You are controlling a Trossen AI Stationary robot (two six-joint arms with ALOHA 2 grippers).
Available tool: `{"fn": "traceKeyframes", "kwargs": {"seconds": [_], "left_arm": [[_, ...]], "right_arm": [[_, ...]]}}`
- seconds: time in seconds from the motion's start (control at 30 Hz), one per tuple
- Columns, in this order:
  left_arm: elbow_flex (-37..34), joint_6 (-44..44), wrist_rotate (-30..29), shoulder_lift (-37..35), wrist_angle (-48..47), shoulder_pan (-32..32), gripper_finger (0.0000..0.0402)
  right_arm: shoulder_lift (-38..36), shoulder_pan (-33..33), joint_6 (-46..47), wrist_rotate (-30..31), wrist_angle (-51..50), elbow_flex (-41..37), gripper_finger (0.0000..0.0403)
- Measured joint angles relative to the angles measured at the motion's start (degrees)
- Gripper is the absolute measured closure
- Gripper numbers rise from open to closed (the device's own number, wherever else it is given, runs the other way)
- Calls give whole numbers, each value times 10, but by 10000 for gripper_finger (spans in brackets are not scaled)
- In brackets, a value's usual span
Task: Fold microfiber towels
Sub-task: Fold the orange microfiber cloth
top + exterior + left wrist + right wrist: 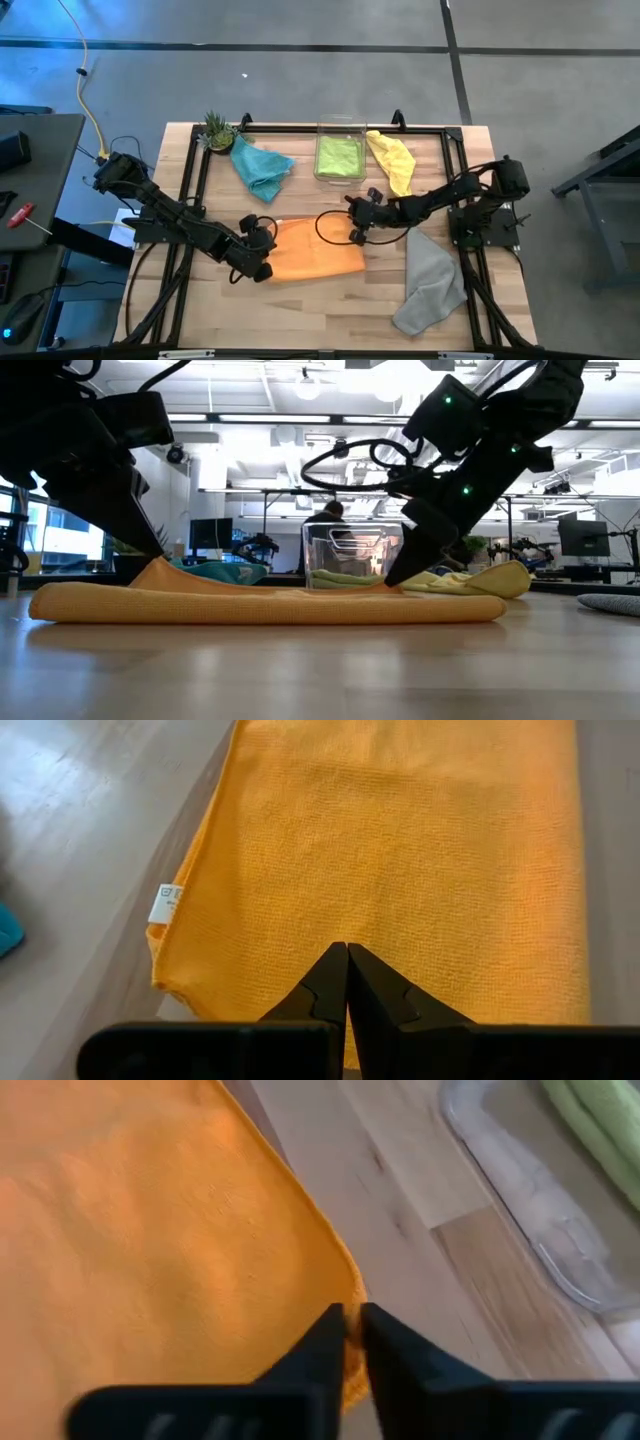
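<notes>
We see the orange towel (318, 251) folded mid-bench; left end effector (347, 982) clenched on its 9 o'clock edge, right end effector (350, 1338) pinching its 3 o'clock corner, the edge hidden between its tips

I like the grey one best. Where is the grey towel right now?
In the high view the grey towel lies crumpled on the table's near right corner, right of the orange towel and below the right gripper.
</notes>
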Motion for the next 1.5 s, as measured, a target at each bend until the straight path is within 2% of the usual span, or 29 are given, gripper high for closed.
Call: {"fn": "traceKeyframes", "kwargs": {"seconds": [0.07,0.23,0.53,0.97,1.07,1.17,1.37,1.5], "left_arm": [[0,0,-1,0,0,0,401],[0,-1,0,0,0,0,401],[0,-6,2,0,0,0,401],[0,-15,2,0,1,0,402],[0,-15,3,0,0,0,402],[0,-4,3,0,0,3,401],[0,67,5,0,0,47,401],[0,137,40,0,12,85,401]], "right_arm": [[0,0,0,-3,0,0,396],[-13,0,27,-27,-6,0,389],[-81,-4,91,-32,-70,0,399],[-46,-23,91,-43,-83,0,399],[-39,-23,91,-43,-84,0,384],[-40,-23,91,-39,-90,0,350],[-103,-16,93,16,-159,23,273],[-138,23,97,3,-156,25,261]]}}
